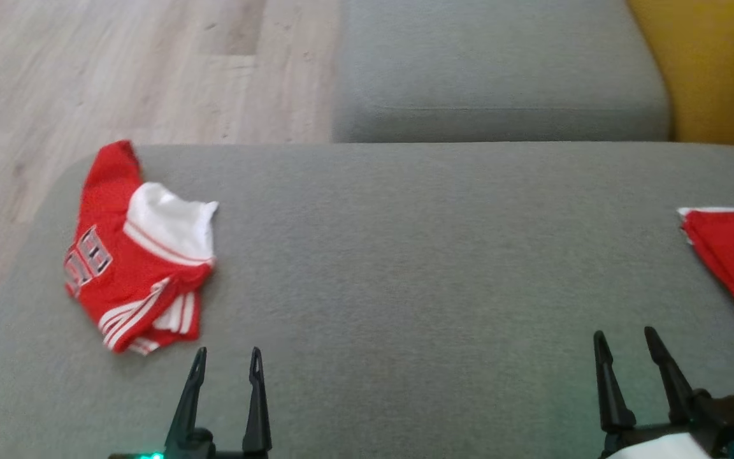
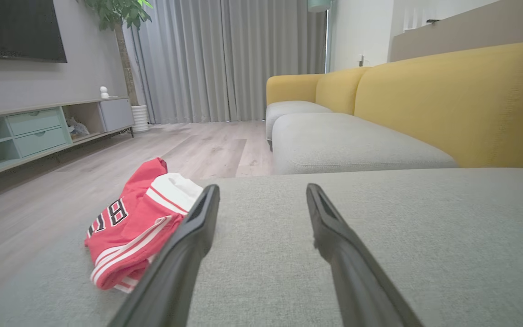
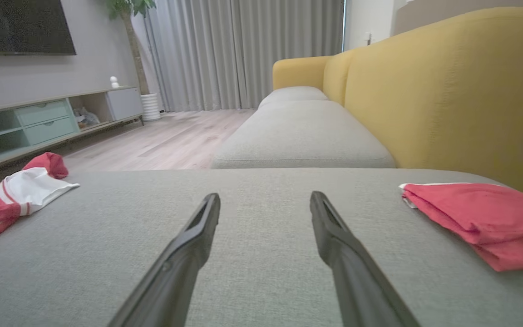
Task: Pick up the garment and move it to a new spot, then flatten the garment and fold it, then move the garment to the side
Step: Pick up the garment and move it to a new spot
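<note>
A crumpled red garment (image 1: 137, 255) with white stripes, a white inner part and dark lettering lies at the left end of the grey sofa cushion (image 1: 405, 255). The left wrist view has the garment (image 2: 130, 227) just left of the left finger, and it lies at the far left in the right wrist view (image 3: 12, 195). My left gripper (image 1: 227, 360) stands open, just below and right of the garment, holding nothing. Over at the lower right, my right gripper (image 1: 625, 341) is open and empty above bare cushion.
A folded red cloth (image 1: 733, 255) lies at the cushion's right edge, near the right gripper (image 3: 479, 222). A second grey seat (image 1: 494, 70) and a yellow backrest (image 1: 717, 64) stand beyond. Wooden floor (image 1: 118, 70) drops off past the cushion's left edge.
</note>
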You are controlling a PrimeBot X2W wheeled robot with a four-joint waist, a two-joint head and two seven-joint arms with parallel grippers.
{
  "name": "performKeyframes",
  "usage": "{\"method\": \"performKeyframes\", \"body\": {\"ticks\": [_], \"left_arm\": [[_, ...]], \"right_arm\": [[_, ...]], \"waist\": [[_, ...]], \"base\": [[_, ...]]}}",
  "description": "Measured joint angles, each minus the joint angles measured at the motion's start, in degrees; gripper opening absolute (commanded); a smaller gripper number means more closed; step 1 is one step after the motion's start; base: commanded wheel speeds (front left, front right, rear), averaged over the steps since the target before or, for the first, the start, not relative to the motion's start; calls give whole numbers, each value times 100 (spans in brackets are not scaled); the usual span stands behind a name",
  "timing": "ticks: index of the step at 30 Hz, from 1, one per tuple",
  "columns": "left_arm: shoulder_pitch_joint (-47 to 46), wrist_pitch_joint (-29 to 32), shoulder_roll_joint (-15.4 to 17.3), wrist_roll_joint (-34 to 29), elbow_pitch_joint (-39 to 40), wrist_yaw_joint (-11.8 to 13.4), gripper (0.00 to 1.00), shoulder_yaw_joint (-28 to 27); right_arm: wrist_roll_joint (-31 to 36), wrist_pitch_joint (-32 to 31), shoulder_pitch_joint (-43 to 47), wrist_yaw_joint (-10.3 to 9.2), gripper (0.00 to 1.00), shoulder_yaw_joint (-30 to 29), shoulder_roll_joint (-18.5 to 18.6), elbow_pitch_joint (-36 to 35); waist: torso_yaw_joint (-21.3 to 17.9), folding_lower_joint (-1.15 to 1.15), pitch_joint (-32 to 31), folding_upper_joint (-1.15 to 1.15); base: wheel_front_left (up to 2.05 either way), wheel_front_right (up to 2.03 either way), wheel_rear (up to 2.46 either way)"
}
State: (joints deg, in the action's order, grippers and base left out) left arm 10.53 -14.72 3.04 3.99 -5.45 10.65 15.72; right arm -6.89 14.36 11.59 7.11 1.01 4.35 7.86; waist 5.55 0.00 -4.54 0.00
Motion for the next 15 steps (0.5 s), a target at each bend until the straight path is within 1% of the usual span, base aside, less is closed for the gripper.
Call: {"method": "performKeyframes", "body": {"ticks": [5, 15], "left_arm": [[-70, 1, 0, -3, 26, 52, 100, -2], [-74, 1, 3, -52, 122, 103, 100, -181]], "right_arm": [[0, 0, 14, 0, 100, 122, -20, 2], [-1, 0, -161, 0, 100, 305, -45, 9]], "waist": [[524, 0, 79, 0], [1763, 0, 281, 0]], "base": [[0, 0, 0], [0, 0, 0]]}}
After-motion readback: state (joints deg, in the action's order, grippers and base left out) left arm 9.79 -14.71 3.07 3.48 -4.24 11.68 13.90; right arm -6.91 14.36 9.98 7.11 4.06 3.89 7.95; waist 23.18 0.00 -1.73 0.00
